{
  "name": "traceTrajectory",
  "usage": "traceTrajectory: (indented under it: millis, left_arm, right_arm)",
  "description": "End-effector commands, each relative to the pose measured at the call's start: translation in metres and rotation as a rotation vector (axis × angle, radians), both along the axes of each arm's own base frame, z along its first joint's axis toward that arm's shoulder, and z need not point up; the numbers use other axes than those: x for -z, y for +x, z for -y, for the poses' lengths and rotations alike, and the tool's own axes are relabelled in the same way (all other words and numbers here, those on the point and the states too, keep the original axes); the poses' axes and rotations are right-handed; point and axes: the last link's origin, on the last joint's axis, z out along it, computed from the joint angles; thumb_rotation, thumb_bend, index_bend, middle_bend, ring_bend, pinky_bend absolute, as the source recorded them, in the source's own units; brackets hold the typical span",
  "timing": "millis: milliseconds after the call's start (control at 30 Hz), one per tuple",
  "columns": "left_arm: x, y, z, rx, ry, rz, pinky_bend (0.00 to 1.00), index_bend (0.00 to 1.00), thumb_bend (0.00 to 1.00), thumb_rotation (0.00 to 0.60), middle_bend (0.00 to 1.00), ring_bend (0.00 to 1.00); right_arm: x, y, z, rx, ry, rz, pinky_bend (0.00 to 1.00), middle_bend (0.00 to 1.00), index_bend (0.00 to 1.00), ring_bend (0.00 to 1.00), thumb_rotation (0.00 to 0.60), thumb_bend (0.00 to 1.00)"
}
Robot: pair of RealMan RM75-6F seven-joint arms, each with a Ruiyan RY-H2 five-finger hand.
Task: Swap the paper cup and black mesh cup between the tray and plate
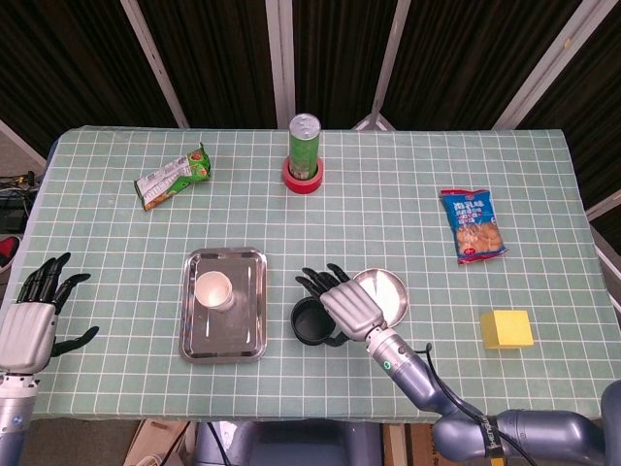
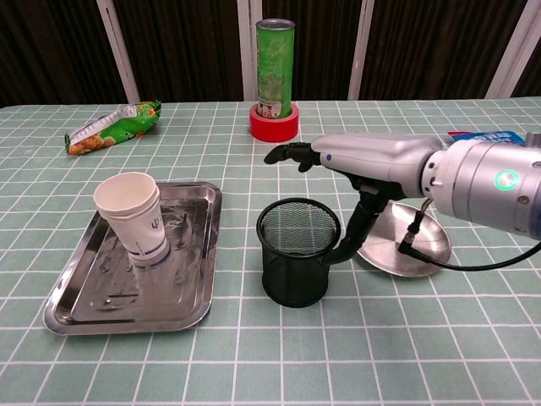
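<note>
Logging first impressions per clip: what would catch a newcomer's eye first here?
The right hand stands out, reaching over the black mesh cup with its thumb against the cup's side, just left of the plate. Next, the paper cup standing in the tray at left.

Two cameras of the robot's own, one high and one low.

The head view looks steeply down from the near edge, taking in the whole green checked table (image 1: pixel 408 175). The chest view sits low and close, looking down at a slant across it. Both share the steel tray (image 1: pixel 250 291) (image 2: pixel 199 254), black mesh cup (image 1: pixel 309 328) (image 2: pixel 292 275) and green canister (image 1: pixel 304 144) (image 2: pixel 275 63).
</note>
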Motion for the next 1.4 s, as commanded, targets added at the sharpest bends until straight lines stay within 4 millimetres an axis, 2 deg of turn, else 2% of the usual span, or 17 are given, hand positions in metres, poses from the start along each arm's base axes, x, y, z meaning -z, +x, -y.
traceTrajectory:
  millis: [33,267,433,667,833,967,1067,1200,1300,1400]
  left_arm:
    - [-0.002,0.0,0.0,-0.001,0.007,0.004,0.09,0.24,0.03,0.6,0.0,0.0]
    - [-0.004,-0.002,0.0,-0.008,0.016,0.023,0.09,0.24,0.06,0.6,0.0,0.0]
    - [-0.006,-0.002,0.0,-0.008,0.018,0.029,0.09,0.24,0.06,0.6,0.0,0.0]
    - [-0.007,-0.003,0.0,-0.015,0.019,0.035,0.09,0.24,0.06,0.6,0.0,0.0]
    - [-0.007,-0.003,0.0,-0.014,0.018,0.037,0.09,0.24,0.06,0.6,0.0,0.0]
    - [-0.009,-0.004,0.0,-0.016,0.02,0.04,0.09,0.25,0.06,0.6,0.0,0.0]
    - [-0.013,-0.006,0.0,-0.026,0.038,0.043,0.09,0.25,0.06,0.6,0.0,0.0]
    - [-0.019,-0.01,0.0,-0.034,0.043,0.04,0.09,0.25,0.06,0.6,0.0,0.0]
    - [-0.024,-0.013,-0.001,-0.047,0.054,0.051,0.09,0.25,0.06,0.6,0.0,0.0]
    - [-0.024,-0.013,-0.001,-0.05,0.055,0.045,0.09,0.25,0.06,0.6,0.0,0.0]
  right_arm:
    - [0.005,0.0,0.001,-0.019,-0.031,-0.035,0.06,0.1,0.05,0.2,0.6,0.0]
    - [0.013,0.002,-0.002,-0.025,-0.053,-0.054,0.1,0.16,0.15,0.24,0.6,0.0]
    - [0.017,0.003,-0.004,-0.031,-0.053,-0.06,0.1,0.24,0.22,0.29,0.6,0.0]
    - [0.018,0.004,-0.008,-0.058,-0.066,-0.071,0.12,0.36,0.33,0.37,0.6,0.0]
    - [0.018,0.006,-0.008,-0.057,-0.077,-0.065,0.17,0.46,0.4,0.47,0.6,0.0]
    - [0.013,0.004,-0.007,-0.057,-0.101,-0.061,0.19,0.5,0.43,0.51,0.6,0.0]
    - [0.001,0.002,-0.003,-0.047,-0.135,-0.052,0.19,0.5,0.43,0.51,0.6,0.0]
    - [-0.03,-0.006,0.008,-0.018,-0.217,-0.042,0.19,0.5,0.43,0.51,0.6,0.0]
    - [-0.06,-0.019,0.016,0.027,-0.27,-0.051,0.19,0.5,0.43,0.51,0.6,0.0]
    - [-0.08,-0.035,0.02,0.062,-0.284,-0.085,0.19,0.5,0.43,0.51,0.6,0.0]
